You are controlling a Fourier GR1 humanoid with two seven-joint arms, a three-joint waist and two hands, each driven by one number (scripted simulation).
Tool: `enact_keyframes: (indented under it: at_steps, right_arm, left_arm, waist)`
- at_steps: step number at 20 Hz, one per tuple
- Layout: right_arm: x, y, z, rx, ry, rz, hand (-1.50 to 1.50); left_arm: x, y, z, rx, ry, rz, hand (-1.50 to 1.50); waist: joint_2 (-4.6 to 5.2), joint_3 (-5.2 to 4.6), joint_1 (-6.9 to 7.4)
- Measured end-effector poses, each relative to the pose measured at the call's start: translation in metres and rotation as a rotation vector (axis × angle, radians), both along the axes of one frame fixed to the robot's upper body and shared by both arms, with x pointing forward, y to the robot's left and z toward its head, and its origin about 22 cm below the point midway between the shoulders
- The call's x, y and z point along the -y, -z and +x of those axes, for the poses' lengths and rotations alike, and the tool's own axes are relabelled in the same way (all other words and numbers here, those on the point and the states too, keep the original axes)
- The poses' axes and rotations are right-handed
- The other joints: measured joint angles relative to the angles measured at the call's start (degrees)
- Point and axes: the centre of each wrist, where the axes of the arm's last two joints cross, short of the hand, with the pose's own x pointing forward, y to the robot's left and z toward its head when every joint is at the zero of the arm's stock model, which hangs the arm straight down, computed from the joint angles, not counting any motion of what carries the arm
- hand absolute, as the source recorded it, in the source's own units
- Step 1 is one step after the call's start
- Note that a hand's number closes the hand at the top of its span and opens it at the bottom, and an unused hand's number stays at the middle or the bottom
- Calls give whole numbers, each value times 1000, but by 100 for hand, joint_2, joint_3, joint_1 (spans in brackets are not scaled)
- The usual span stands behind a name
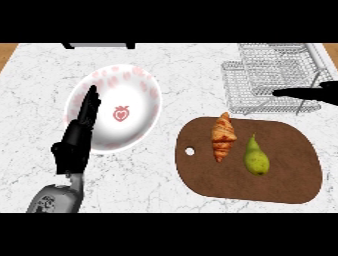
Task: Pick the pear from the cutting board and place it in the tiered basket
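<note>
Head view: pear (255, 157) beside croissant (223, 136) on cutting board (290, 180), right hand (327, 93) fingers open near tiered basket (271, 75).

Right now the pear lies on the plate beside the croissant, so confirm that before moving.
Not quite: the head view shows the pear lying on the brown cutting board beside the croissant, not on the plate, which carries no food.

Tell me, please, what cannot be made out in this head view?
- Right hand: cut off by the view's right edge, so its palm and forearm are hidden.
- White wire tiered basket: its tiers overlap, so levels are hard to separate.
- Dark object at the counter's far edge: cut off, unidentifiable.
</note>
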Motion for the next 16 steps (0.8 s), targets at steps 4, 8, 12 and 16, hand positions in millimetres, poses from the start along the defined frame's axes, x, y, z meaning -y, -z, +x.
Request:
enact_keyframes:
  at_steps: [4, 8, 12, 16]
  right_arm:
    - [-4, 2, 4, 24, -54, -12, -150]
    - [-16, 12, -1, 60, -101, -38, -150]
    - [-12, 22, 4, 87, -87, -69, -150]
    - [-14, 37, 9, 96, -45, -99, -150]
  left_arm:
    - [0, -3, 5, 7, 3, 0, 0]
    - [2, -2, 2, 2, 9, -5, 0]
    - [4, 0, 0, -2, 3, 1, 0]
    - [0, -2, 2, 1, 4, -2, 0]
  waist:
    - [7, 2, 15]
    - [4, 1, 13]
    - [6, 1, 17]
    - [4, 0, 14]
